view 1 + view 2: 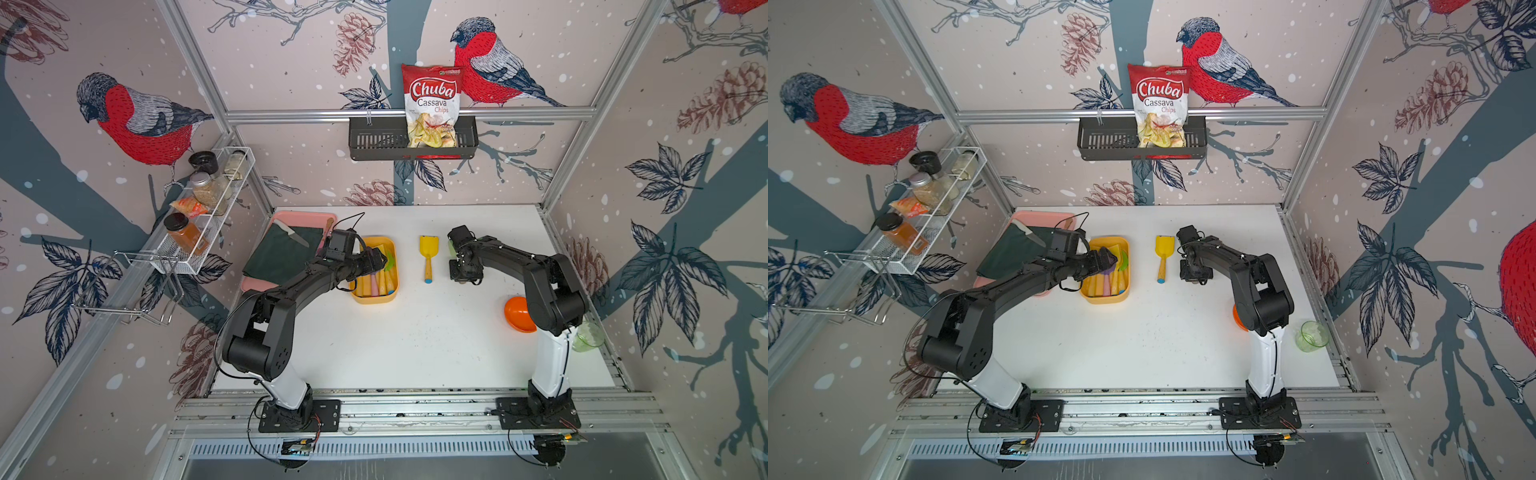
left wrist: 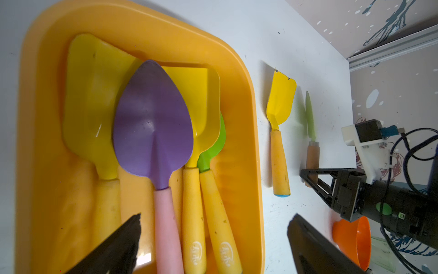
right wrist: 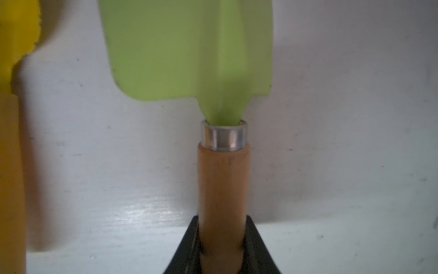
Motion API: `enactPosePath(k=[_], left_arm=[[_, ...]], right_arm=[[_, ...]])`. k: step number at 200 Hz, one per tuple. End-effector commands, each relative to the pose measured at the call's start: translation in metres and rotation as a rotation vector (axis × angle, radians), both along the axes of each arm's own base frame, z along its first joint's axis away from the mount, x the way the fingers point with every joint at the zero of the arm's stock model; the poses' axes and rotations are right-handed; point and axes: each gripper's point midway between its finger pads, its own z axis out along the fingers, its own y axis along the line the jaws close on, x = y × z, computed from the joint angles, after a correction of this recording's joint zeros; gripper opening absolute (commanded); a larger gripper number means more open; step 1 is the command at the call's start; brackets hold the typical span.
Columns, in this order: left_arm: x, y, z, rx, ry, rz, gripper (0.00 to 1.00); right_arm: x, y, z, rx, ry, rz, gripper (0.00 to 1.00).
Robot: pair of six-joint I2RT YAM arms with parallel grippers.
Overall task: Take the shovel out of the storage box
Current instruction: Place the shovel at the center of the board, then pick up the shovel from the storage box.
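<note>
The yellow-orange storage box (image 1: 393, 266) (image 2: 237, 78) lies on the white table left of centre. In it lie several toy shovels: a purple one with a pink handle (image 2: 154, 118), yellow ones (image 2: 94, 95) and a green one (image 2: 213, 147). My left gripper (image 2: 215, 220) (image 1: 380, 259) hovers open over their handles, one finger (image 2: 308, 237) beyond the box wall. A yellow shovel (image 1: 428, 255) (image 1: 1163, 257) lies on the table to the right of the box. My right gripper (image 3: 221, 237) (image 1: 457, 268) is shut on the wooden handle of a light green shovel (image 3: 189, 47) (image 2: 310, 118), low over the table.
A pink tray (image 1: 299, 214) with a dark cloth and a knife lies left of the box. An orange bowl (image 1: 517, 316) and a green glass (image 1: 1310, 336) stand by the right arm's base. Wire racks hang on the left wall, a chips bag in the back basket.
</note>
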Motion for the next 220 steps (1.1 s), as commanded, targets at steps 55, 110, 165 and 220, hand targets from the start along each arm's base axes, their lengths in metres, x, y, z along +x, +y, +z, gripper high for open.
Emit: enactPosePath(k=[55, 110, 165, 220], left_arm=[[-0.001, -0.001, -0.007, 0.02, 0.014, -0.019, 0.98], [-0.001, 0.003, -0.014, 0.083, 0.034, -0.017, 0.98], [0.004, 0.0, -0.031, 0.292, 0.098, -0.052, 0.92], [-0.011, 0.003, -0.053, 0.461, 0.218, -0.075, 0.7]], right_arm=[[-0.017, 0.004, -0.016, -0.054, 0.065, 0.018, 0.34], [-0.025, 0.011, -0.007, -0.045, 0.054, 0.025, 0.38], [-0.029, 0.007, 0.035, -0.042, -0.009, -0.014, 0.43], [-0.038, 0.009, 0.079, 0.027, -0.097, -0.022, 0.43]])
